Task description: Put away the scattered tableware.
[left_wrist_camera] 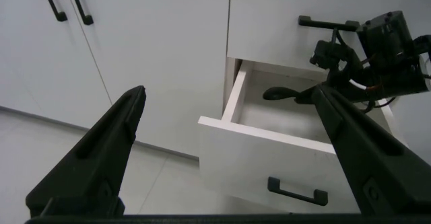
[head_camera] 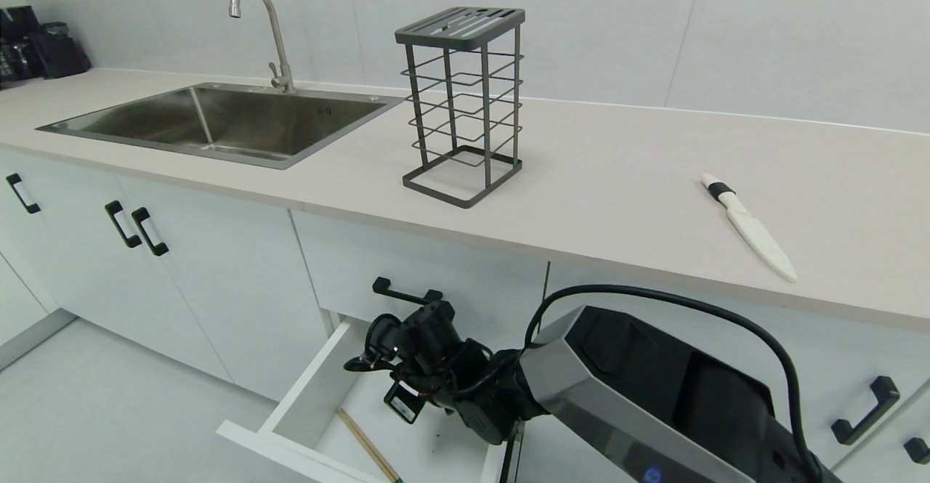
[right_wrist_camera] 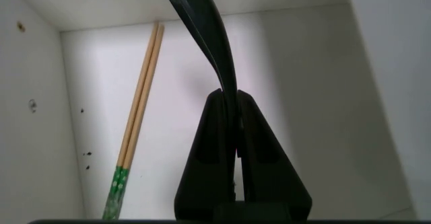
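Note:
A pale drawer (head_camera: 301, 396) stands pulled open below the counter. My right gripper (right_wrist_camera: 229, 101) hangs inside it, shut on the handle of a black spoon (right_wrist_camera: 202, 15). The spoon's bowl (left_wrist_camera: 277, 94) hovers just over the drawer floor. Beside it lies a pair of wooden chopsticks (right_wrist_camera: 138, 109) with green ends, along the drawer's side wall. A white knife (head_camera: 748, 227) with a black band rests on the countertop at the right. My left gripper (left_wrist_camera: 227, 96) is open and holds nothing, out in front of the drawer (left_wrist_camera: 269, 150).
A dark wire knife rack (head_camera: 463, 105) stands mid-counter, with a steel sink (head_camera: 218, 120) and tap to its left. Cabinet doors with black handles (head_camera: 138, 229) flank the drawer. A second handled drawer front (left_wrist_camera: 296, 190) sits below the open one.

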